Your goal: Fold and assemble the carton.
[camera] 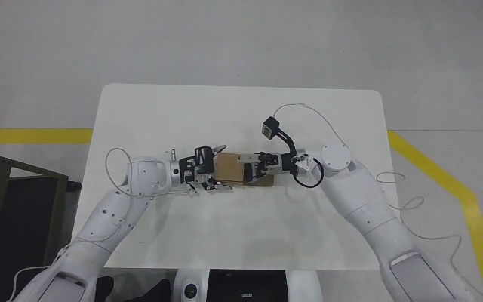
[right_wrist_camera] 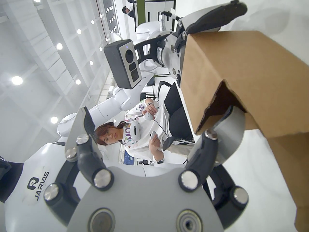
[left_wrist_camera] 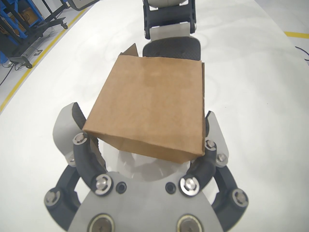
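Pushing the finger (right_wrist_camera: 231, 126) of your gaping right hand (right_wrist_camera: 157, 114) deeper could knock the carton (right_wrist_camera: 253, 73) from your open left hand (left_wrist_camera: 142, 115).

- A robotics lab: white table (camera: 226, 113) on grey floor (camera: 226, 38), yellow tape lines (camera: 45, 136) running either side of it.
- Blue equipment racks (left_wrist_camera: 33, 5) beyond the table's corner.

The carton (camera: 235, 162) blocks the middle of the desk (camera: 226, 113), and I cannot pass straight across there. My left end effector (camera: 219, 167) has one end between its open fingers. One finger of my right end effector (camera: 253, 167) sits inside the other, open end, its second finger spread wide outside. Around this cluster there is open desk surface: the far half, both sides and the near strip.
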{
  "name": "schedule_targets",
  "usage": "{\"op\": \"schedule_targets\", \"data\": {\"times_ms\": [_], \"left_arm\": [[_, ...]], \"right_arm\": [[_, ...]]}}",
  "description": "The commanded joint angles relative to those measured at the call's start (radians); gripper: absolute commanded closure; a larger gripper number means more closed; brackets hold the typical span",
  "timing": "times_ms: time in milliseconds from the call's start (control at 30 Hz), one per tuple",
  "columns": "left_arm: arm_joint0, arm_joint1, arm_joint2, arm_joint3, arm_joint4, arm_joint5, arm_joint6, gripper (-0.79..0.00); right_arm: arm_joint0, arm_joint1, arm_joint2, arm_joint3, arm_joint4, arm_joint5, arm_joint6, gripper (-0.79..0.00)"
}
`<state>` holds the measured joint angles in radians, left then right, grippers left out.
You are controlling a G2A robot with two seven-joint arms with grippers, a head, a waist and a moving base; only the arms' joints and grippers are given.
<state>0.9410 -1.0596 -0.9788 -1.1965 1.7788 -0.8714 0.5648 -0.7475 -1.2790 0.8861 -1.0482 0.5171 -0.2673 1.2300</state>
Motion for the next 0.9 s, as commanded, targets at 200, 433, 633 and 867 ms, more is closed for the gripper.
{"op": "schedule_targets", "data": {"times_ms": [200,433,633,867], "left_arm": [[-0.013,0.008,-0.011,0.020,-0.005,-0.019,0.017,-0.785],[-0.017,0.009,-0.006,0.024,-0.025,-0.036,0.009,-0.785],[-0.021,0.009,0.002,0.024,-0.035,-0.039,0.007,-0.785],[-0.025,0.010,0.007,0.017,-0.047,-0.042,0.003,-0.785]], "right_arm": [[-0.018,0.036,0.088,-0.024,-0.061,0.010,0.016,-0.785],[-0.024,0.047,0.115,-0.011,-0.111,0.000,-0.024,-0.785],[0.007,0.031,0.088,0.049,-0.080,-0.086,-0.007,-0.785],[0.071,0.000,0.046,0.170,-0.046,-0.165,-0.013,-0.785]]}}
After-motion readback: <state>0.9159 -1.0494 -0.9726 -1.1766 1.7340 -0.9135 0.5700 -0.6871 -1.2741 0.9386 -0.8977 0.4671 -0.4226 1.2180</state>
